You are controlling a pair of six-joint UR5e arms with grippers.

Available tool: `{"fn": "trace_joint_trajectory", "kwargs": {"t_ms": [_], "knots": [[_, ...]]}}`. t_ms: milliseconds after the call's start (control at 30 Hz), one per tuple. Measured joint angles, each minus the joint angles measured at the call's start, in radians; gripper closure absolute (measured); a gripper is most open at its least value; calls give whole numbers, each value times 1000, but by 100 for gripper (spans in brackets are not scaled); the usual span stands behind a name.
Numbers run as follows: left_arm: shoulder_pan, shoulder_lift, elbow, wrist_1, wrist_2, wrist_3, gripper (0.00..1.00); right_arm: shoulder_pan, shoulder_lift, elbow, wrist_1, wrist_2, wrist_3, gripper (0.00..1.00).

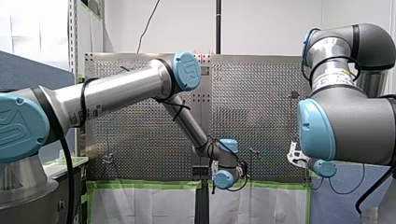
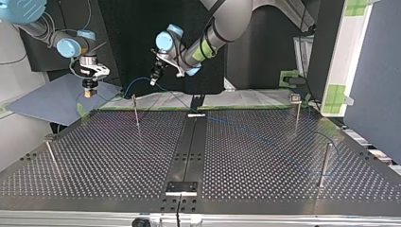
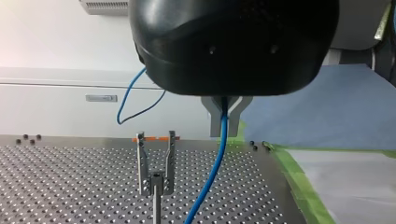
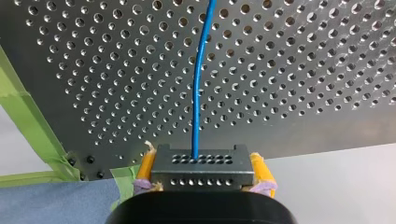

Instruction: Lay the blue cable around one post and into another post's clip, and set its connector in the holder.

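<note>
Claw on my right arm (image 4: 202,161) pinches the black connector (image 4: 201,178) between yellow pads (image 4: 145,167); the blue cable (image 4: 198,93) runs from it over the worktop (image 4: 303,70). My left claw (image 3: 225,122), half hidden by its housing (image 3: 233,46), grips that cable near a forked post (image 3: 156,165). Only the top view shows both claws, upper left.

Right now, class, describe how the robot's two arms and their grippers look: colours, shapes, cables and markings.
Both arms, my left arm and my right arm, are silver tubes with grey joints and round light-blue caps; black cables run along them. My left gripper has a rounded black body and metal fingers. My right gripper has yellow pads.
</note>
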Motion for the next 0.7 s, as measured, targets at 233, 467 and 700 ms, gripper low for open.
{"fn": "trace_joint_trajectory", "kwargs": {"t_ms": [233, 467, 700], "knots": [[20, 0, 9, -6, -9, -44, 100, 1, 0, 0, -1, 0, 1, 100], [45, 0, 10, -24, -30, -64, 100, 1, 1, 0, -2, 2, 4, 100], [56, 0, 9, -31, -34, -61, 100, -2, 1, 0, 3, 24, 5, 100]]}}
